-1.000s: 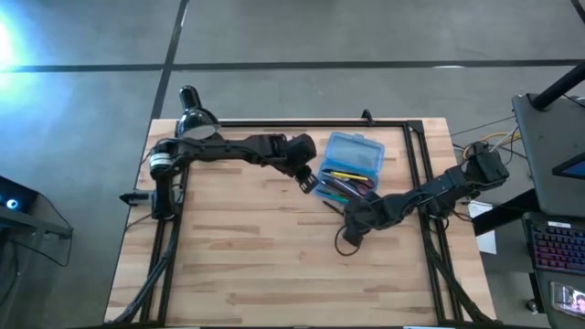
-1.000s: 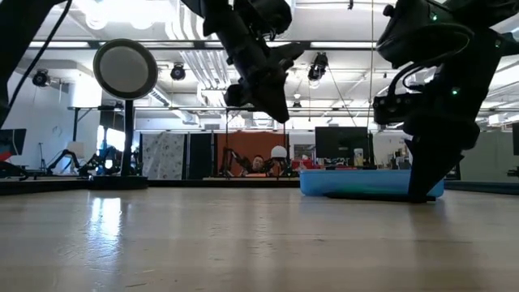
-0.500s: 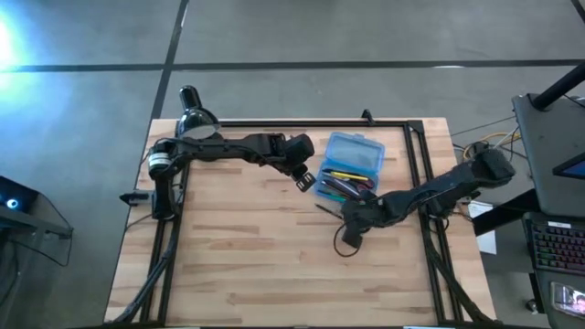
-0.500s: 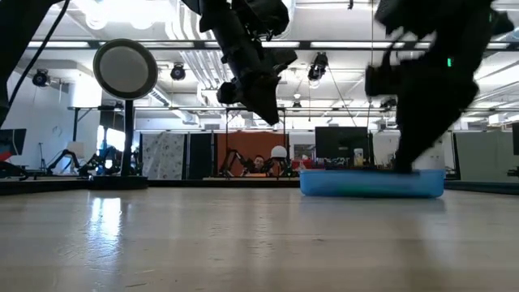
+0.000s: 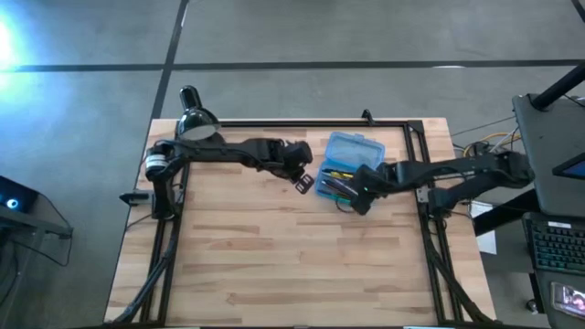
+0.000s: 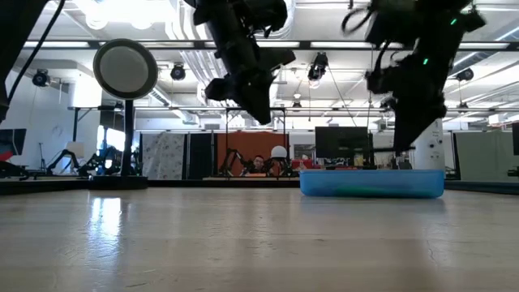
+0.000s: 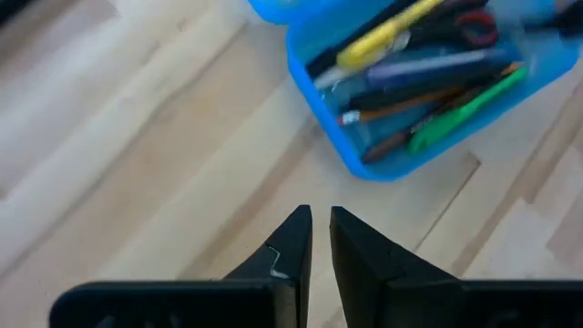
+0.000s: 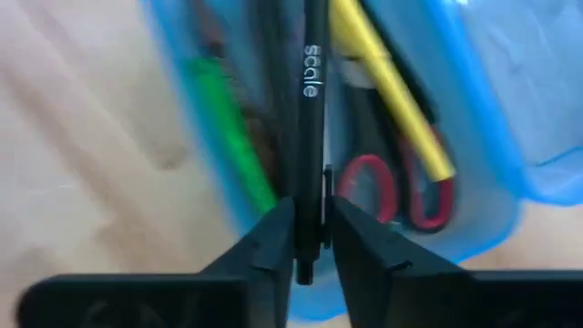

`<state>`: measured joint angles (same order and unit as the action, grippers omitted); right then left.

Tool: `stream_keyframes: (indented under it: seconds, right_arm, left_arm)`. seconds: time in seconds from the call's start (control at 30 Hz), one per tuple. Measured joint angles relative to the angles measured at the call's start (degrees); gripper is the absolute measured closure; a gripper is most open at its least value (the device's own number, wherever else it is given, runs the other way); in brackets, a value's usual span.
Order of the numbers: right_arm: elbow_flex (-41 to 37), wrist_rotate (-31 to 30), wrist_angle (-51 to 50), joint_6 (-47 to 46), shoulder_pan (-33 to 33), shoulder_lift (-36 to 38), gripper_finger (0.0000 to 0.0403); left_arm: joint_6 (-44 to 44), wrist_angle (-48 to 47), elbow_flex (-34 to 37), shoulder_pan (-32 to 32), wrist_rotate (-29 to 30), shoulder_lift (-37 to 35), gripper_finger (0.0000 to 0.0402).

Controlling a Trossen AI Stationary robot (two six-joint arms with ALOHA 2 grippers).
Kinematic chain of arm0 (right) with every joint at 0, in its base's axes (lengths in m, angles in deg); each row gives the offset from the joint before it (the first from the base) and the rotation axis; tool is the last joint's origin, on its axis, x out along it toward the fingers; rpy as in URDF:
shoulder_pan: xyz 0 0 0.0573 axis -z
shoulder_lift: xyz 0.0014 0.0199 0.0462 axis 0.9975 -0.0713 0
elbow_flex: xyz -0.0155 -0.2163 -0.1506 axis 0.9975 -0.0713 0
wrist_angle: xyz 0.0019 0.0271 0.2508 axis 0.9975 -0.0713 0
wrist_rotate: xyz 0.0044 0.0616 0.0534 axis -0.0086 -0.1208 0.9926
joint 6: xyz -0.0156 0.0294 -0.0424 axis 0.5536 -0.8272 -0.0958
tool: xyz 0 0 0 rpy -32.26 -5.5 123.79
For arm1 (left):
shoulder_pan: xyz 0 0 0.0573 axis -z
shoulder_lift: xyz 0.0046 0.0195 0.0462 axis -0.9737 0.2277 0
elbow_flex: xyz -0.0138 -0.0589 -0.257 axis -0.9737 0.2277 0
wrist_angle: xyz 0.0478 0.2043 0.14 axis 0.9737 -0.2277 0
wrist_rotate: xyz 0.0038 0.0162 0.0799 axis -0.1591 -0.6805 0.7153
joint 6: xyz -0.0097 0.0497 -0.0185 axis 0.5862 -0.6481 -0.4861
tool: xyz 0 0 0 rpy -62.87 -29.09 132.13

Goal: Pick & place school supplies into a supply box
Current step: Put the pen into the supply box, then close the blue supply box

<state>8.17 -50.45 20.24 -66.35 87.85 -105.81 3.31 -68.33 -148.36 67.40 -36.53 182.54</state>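
Note:
The open blue supply box [image 5: 350, 162] lies on the table behind its middle and shows as a low blue tray [image 6: 371, 182] in the low view. In it are a green pen [image 8: 228, 137], a yellow pen [image 8: 387, 73] and red-handled scissors [image 8: 401, 196]. My right gripper [image 5: 360, 194] hangs over the box's near end, shut on a black pen [image 8: 312, 100] printed "scale". My left gripper [image 5: 304, 180] hovers shut and empty just left of the box [image 7: 410, 100], above the table. My right gripper pinches the black pen's shaft near one end [image 8: 311, 232] between its two fingers. The fingers come from above, slanting down, and lie across the pen. The short end pokes out just behind the fingers. The rest of the pen reaches out over the box, lifted clear.
A black desk lamp [image 5: 194, 119] stands at the table's far left corner, and its round head [image 6: 125, 70] shows in the low view. A black frame rail [image 5: 311, 122] runs along the far edge. The near half of the table [image 5: 274, 265] is bare wood.
My right gripper was down at the table just near of the box, where the black pen lay. It has risen and swung toward the far edge, over the box's near end, carrying the pen lifted clear. My left gripper has stayed beside the box, turning slightly.

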Motion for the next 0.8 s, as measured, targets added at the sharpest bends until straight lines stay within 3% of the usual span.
stream_keyframes:
  seconds: [0.27, 0.4, 0.47, 0.63, 0.8]
  right_arm:
    - [0.59, 2.59, -1.59, 5.37, 4.99, -1.26, 0.0207]
    - [1.46, -5.72, -8.49, 2.92, 4.78, 2.33, 0.0162]
    - [1.09, -6.58, -9.31, 2.13, 5.69, 5.08, 0.0156]
    - [-1.04, 3.67, -3.94, 2.80, 9.68, 5.99, 0.0179]
    - [-1.62, 5.18, 4.86, 3.57, 8.80, -0.86, 0.0227]
  left_arm:
    - [10.60, 4.21, 7.82, 4.81, -0.69, -0.11, 0.0374]
    - [17.27, 14.68, 13.15, 6.70, -5.23, -0.86, 0.0373]
    - [20.97, 23.42, 15.70, 7.45, -7.91, -1.06, 0.0373]
    - [29.95, 39.72, 21.14, 8.40, -9.27, -1.07, 0.0374]
    - [33.32, 38.79, 24.83, 8.29, -6.66, -1.11, 0.0373]
